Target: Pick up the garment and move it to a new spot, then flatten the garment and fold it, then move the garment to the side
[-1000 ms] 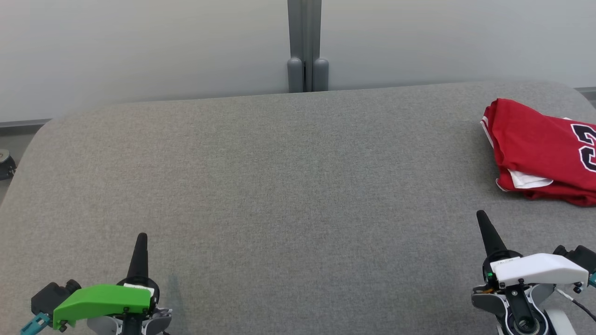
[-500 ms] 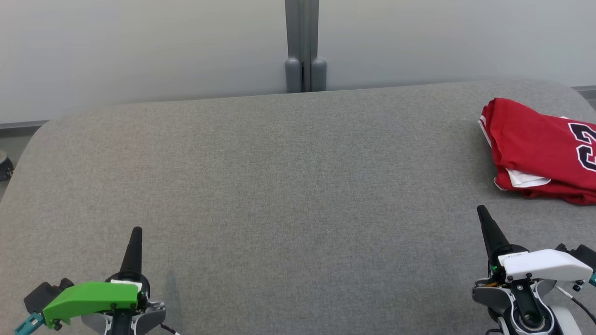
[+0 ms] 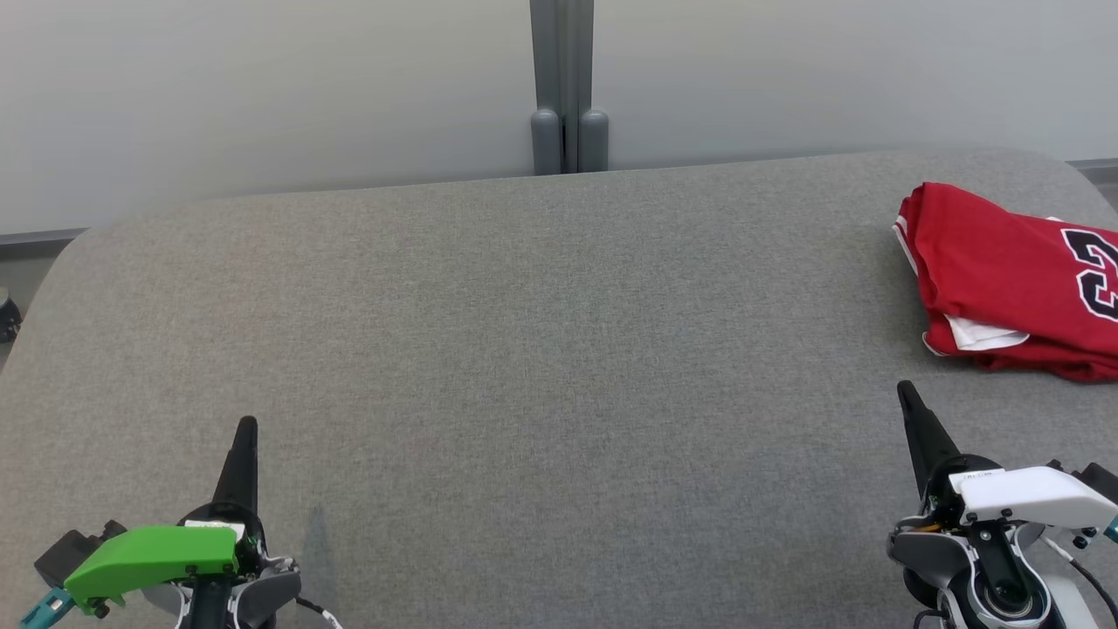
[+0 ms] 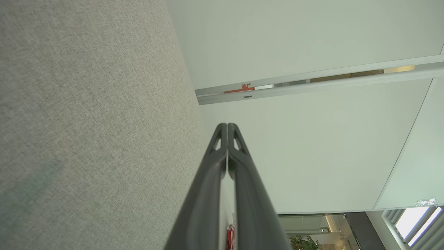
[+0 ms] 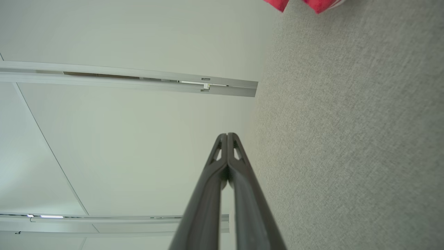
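The garment (image 3: 1013, 279) is a red jersey with white trim and dark numerals, lying folded at the far right of the grey table (image 3: 541, 349). A corner of the garment (image 5: 312, 5) also peeks in at the top of the right wrist view. My right gripper (image 3: 905, 393) hovers shut and empty a short way in front of the jersey, apart from it. My left gripper (image 3: 247, 426) is shut and empty at the near left of the table. The wrist views show the left gripper (image 4: 227, 125) and the right gripper (image 5: 227, 135) with fingers pressed together.
A grey post (image 3: 568, 87) stands against the pale wall behind the table's far edge. The table's rounded corners (image 3: 79, 253) fall away at the left and right. A dark object (image 3: 7, 314) sits on the floor past the left edge.
The camera has shifted slightly, so the whole view has slid. Both grippers have risen a little. The garment lies as before.
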